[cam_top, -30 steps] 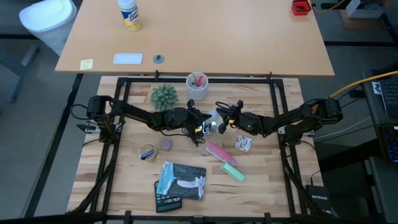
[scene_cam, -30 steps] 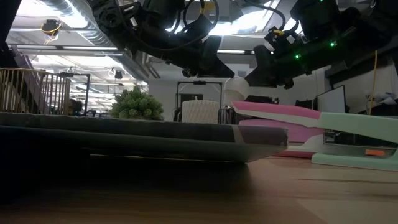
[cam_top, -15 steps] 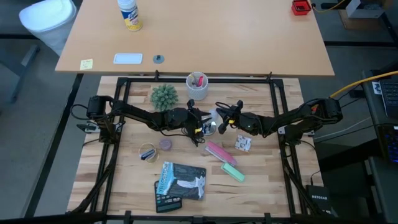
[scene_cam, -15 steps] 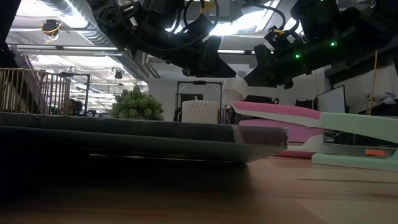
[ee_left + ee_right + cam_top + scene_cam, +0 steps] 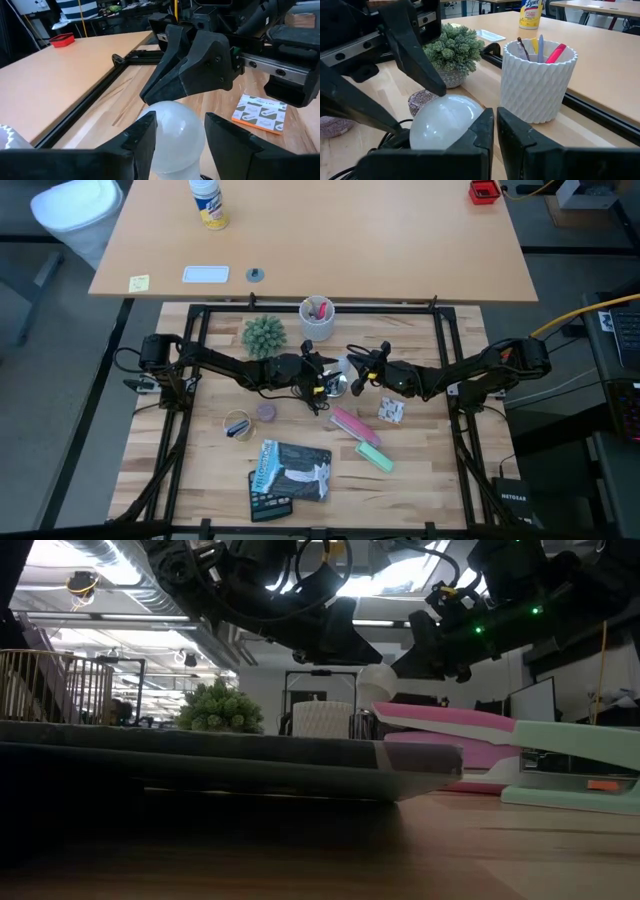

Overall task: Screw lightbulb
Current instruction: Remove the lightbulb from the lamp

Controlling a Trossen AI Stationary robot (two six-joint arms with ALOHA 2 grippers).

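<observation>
Worktop point(image 5: 200, 470) first: both arms meet over its middle, and that is where your task sits. The lightbulb point(image 5: 172, 130) is held up off the wood between the two end effectors, its frosted dome toward the right arm. Left end effector point(image 5: 175, 137) has its fingers standing apart on either side of the bulb, a sliver of gap showing on each flank, so you can read it as loosened rather than clamped. Right end effector point(image 5: 495, 135) has its fingers drawn together with only a thin slit between them, just beside the dome; nothing sits in that slit. Whether the screw base is seated in anything you cannot tell, since it is hidden below the dome. Judgement: you are mid-turn or regripping, and threading is likely still to finish. Around you, largest down: the dark packet point(image 5: 290, 470) near the front edge, the green and pink stapler point(image 5: 362, 438) just right of it, the potted plant point(image 5: 452, 50) and the white pen cup point(image 5: 537, 80) close behind the bulb, a small printed card point(image 5: 260, 112) under the right arm. The plant and cup crowd the far side; watch your wrist swing there.
</observation>
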